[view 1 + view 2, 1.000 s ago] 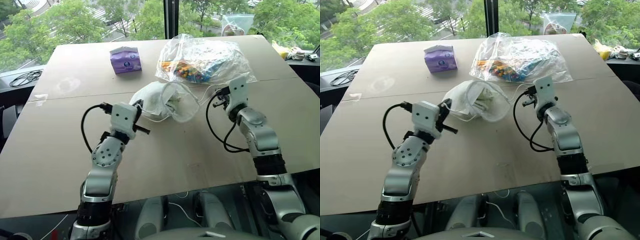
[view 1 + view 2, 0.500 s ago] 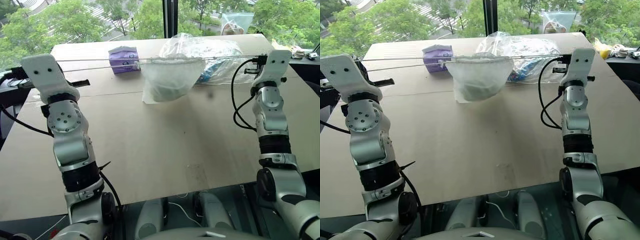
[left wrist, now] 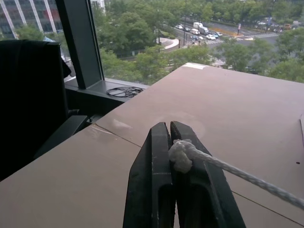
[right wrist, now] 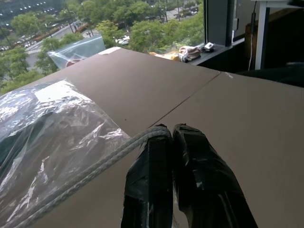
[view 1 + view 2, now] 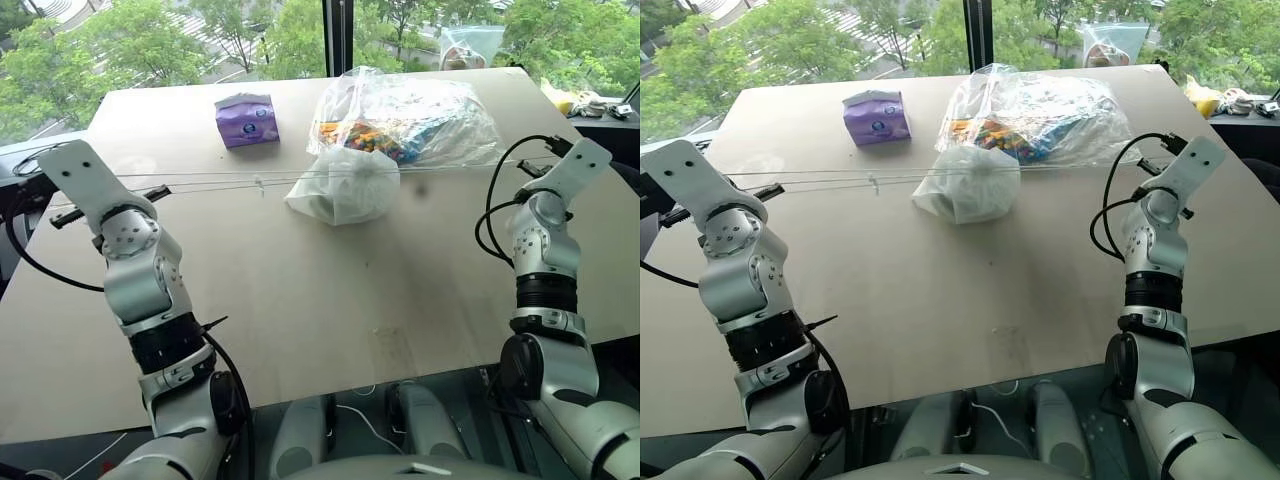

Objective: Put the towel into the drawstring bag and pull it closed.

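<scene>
The white drawstring bag (image 5: 345,185) lies in the middle of the table (image 5: 300,300), its mouth gathered tight. Through its thin fabric the towel (image 5: 335,198) shows dimly as a pale greenish mass. The white cord (image 5: 220,184) runs taut from the bag towards both sides. My left gripper (image 3: 170,137), far out to the left, is shut on the cord's knotted end (image 3: 180,154). My right gripper (image 4: 172,135), far out to the right, is shut on the other cord end (image 4: 118,152).
A purple tissue pack (image 5: 248,120) sits at the back left. A clear plastic bag of colourful items (image 5: 405,115) lies just behind the drawstring bag. Another clear bag (image 5: 470,45) stands at the far edge. Cables (image 3: 124,91) lie on the sill to the left.
The bag lay open between both grippers. The arms swung wide apart, hoisting it by the cords. Now its mouth is cinched and it has sunk back onto the table.
</scene>
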Controlling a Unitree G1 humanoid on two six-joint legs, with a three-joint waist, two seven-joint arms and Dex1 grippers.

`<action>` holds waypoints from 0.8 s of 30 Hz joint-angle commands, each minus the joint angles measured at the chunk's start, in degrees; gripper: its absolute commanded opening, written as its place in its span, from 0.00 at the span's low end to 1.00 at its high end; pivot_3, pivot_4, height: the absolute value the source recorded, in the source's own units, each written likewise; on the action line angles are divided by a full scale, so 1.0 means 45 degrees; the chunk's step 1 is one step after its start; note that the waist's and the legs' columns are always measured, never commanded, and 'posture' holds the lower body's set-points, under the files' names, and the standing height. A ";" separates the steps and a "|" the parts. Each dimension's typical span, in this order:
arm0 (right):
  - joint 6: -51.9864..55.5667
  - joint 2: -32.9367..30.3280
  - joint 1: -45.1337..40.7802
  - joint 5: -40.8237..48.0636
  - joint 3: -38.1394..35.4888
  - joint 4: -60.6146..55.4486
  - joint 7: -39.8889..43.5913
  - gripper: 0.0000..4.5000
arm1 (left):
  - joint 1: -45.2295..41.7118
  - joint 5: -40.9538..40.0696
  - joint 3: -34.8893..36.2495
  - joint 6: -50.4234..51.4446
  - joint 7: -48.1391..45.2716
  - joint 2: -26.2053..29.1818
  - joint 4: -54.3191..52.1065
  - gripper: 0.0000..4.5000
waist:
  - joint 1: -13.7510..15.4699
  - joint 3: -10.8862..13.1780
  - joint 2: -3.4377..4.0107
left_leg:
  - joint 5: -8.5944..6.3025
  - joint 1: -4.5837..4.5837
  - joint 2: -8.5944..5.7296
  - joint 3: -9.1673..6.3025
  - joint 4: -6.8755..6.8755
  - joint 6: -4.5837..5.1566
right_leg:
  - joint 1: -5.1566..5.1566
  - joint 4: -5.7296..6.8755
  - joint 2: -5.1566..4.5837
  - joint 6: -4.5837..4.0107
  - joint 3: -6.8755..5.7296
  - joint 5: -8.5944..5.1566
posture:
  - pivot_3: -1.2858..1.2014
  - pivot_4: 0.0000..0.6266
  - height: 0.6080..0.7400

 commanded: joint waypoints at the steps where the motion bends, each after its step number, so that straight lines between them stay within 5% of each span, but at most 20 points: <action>1: 0.0405 -0.0513 -0.0121 0.0313 -0.0528 -0.0354 0.0283 0.00 | -0.0262 -0.0479 0.0782 -0.0779 -0.0060 0.0445 0.0101 0.01 | -0.0002 0.0000 0.0000 | 0.0000 0.0001 0.0000 -0.0001 0.0000 0.0000 | 0.0000 0.0000 0.0001 0.0000 -0.0001 0.0000 | 0.52 0.24 1.00; 5: 0.1732 -0.0249 -0.0185 0.1325 0.1839 -0.1370 0.4885 0.00 | -0.0038 -0.2058 -0.1428 -0.0319 -0.3546 0.0546 0.0268 0.01 | -0.0029 0.0001 0.0002 | 0.0000 0.0003 0.0002 -0.0002 0.0000 0.0001 | 0.0001 0.0000 0.0011 0.0000 -0.0004 -0.0001 | 0.52 0.24 1.00; 7: 0.2868 -0.0891 0.0575 0.1935 0.4100 -0.3123 0.8871 0.17 | 0.0579 -0.2433 -0.2999 -0.0164 -0.5800 0.1075 -0.0163 0.00 | -0.0059 0.0002 0.0004 | 0.0000 0.0001 0.0001 0.0000 0.0000 0.0001 | -0.0002 0.0000 0.0013 0.0001 -0.0004 -0.0001 | 0.52 0.24 1.00; 11: 0.3973 -0.3036 0.2066 0.1659 0.6689 -0.4884 1.2833 0.52 | 0.1453 -0.2834 -0.4432 0.0582 -0.8111 0.2248 -0.0376 0.25 | -0.0037 -0.0001 0.0003 | -0.0003 -0.0001 0.0003 -0.0015 -0.0007 0.0004 | 0.0002 -0.0010 0.0014 -0.0002 -0.0011 -0.0006 | 0.52 0.24 1.00; 14: 0.2857 -0.5178 0.2931 0.0044 0.7526 -0.4404 1.4119 0.84 | 0.3512 -0.2966 -0.4652 0.0345 -1.0740 0.4545 -0.0105 0.58 | -0.0029 0.0005 0.0012 | -0.0006 -0.0011 0.0001 -0.0016 -0.0023 0.0001 | -0.0002 -0.0041 0.0007 -0.0024 -0.0018 -0.0022 | 0.52 0.24 1.00; 17: 0.2140 -0.6383 0.3414 -0.0145 0.7325 -0.3935 1.5384 0.85 | 0.4520 -0.3452 -0.2961 0.0143 -1.0951 0.5262 0.1207 0.95 | -0.0019 0.0013 0.0015 | -0.0007 -0.0012 0.0002 0.0004 -0.0027 0.0002 | -0.0022 -0.0058 -0.0066 -0.0018 -0.0009 -0.0064 | 0.52 0.24 1.00; 24: 0.0384 -0.6667 0.3700 0.0080 0.5768 -0.2505 1.6270 0.85 | 0.7624 -0.4834 -0.2210 -0.0926 -1.3741 0.5815 -0.0945 0.98 | 0.0106 0.0018 0.0009 | -0.0043 -0.0021 0.0031 -0.0024 -0.0020 -0.0065 | -0.0019 -0.0066 -0.0128 -0.0022 -0.0071 -0.0061 | 0.52 0.24 1.00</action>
